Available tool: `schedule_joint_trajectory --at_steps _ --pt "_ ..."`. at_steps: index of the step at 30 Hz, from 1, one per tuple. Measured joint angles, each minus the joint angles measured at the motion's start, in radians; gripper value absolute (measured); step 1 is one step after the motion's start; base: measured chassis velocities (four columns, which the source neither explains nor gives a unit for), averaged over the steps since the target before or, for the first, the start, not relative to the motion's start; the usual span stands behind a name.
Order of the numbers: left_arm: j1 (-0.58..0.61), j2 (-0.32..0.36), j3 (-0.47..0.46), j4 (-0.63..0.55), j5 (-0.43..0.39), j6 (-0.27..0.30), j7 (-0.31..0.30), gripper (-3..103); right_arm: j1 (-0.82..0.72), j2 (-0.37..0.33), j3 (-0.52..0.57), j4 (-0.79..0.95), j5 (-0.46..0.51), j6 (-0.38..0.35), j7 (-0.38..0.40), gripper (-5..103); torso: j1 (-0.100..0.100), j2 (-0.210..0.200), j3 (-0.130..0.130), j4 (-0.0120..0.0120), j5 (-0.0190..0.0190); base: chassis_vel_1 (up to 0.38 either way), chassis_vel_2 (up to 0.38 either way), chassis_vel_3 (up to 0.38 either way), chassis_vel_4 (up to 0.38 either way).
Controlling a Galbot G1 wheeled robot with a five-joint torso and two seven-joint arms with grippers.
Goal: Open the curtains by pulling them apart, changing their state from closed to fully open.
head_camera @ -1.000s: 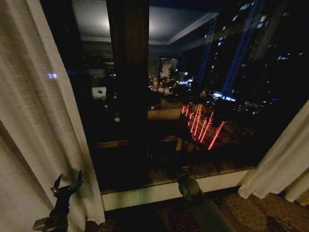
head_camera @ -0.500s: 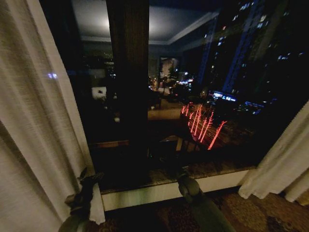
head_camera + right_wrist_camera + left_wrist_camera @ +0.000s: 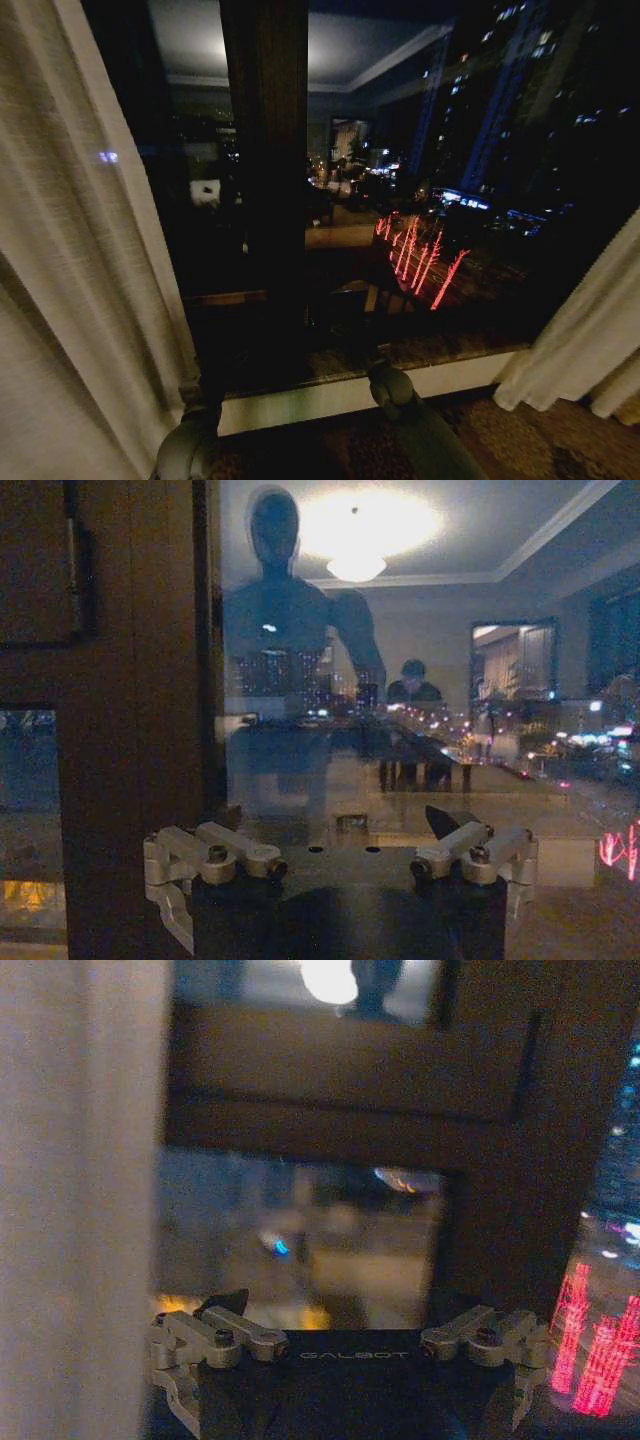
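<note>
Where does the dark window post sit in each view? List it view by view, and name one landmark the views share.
Head view: the dark window post stands upright left of centre, just right of the left curtain panel.
Left wrist view: it rises right of centre, with the curtain panel along the opposite edge.
Right wrist view: it takes up the left side, beside the reflecting glass.
Shared landmark: the red light streaks outside the glass.
</note>
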Motion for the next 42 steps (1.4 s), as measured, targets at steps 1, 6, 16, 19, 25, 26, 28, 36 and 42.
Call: schedule_joint_trajectory --at_steps 1,6,16,19,25,26,28,36,42 --pt "0.0 0.015 -0.016 0.01 0.026 -0.025 0.01 100 0.0 0.0 -0.001 0.0 0.0 0.0 0.0 100 0.0 0.0 0.0 0.0001 0.0006 0.0 0.0 0.0 0.0" --pt "0.0 0.045 -0.052 0.039 0.063 -0.082 0.035 100 0.0 0.0 0.0 0.0 0.0 0.0 0.0 100 0.0 0.0 0.0 0.0002 0.0003 0.0 0.0 0.0 0.0" --pt "0.031 0.034 -0.154 0.137 0.036 -0.3 0.206 100 0.0 0.0 0.0 0.0 0.0 0.0 0.0 100 0.0 0.0 0.0 0.0002 0.0004 0.0 0.0 0.0 0.0" --pt "0.059 0.033 -0.152 0.148 0.034 -0.349 0.207 100 0.0 0.0 0.0 0.0 0.0 0.0 0.0 100 0.0 0.0 0.0 0.0003 0.0004 0.0 0.0 0.0 0.0" --pt "0.076 0.043 -0.17 0.18 0.04 -0.423 0.177 100 0.0 0.0 0.0 0.0 0.0 0.0 0.0 100 0.0 0.0 0.0 0.0 0.0005 0.0 0.0 0.0 0.0" --pt "0.076 0.044 -0.182 0.179 0.038 -0.415 0.165 100 0.0 0.0 0.0 0.0 0.0 0.0 0.0 100 0.0 0.0 0.0 0.0 0.0005 0.0 0.0 0.0 0.0" --pt "0.088 0.048 -0.208 0.162 0.044 -0.401 0.151 100 0.0 0.0 0.0 0.0 0.0 0.0 0.0 100 0.0 0.0 0.0 0.0 0.0004 0.0 0.0 0.0 0.0" --pt "0.134 0.063 -0.296 0.14 0.027 -0.368 0.118 100 0.0 0.0 0.0 0.0 0.0 0.0 0.0 100 0.0 0.0 0.0 0.0002 0.0005 0.0 0.0 0.0 0.0" --pt "0.078 0.107 -0.281 0.18 -0.034 -0.368 0.149 100 0.0 0.0 0.0 0.0 0.0 0.0 0.0 100 0.0 0.0 0.0 0.0001 0.0003 0.0 0.0 0.0 0.0"
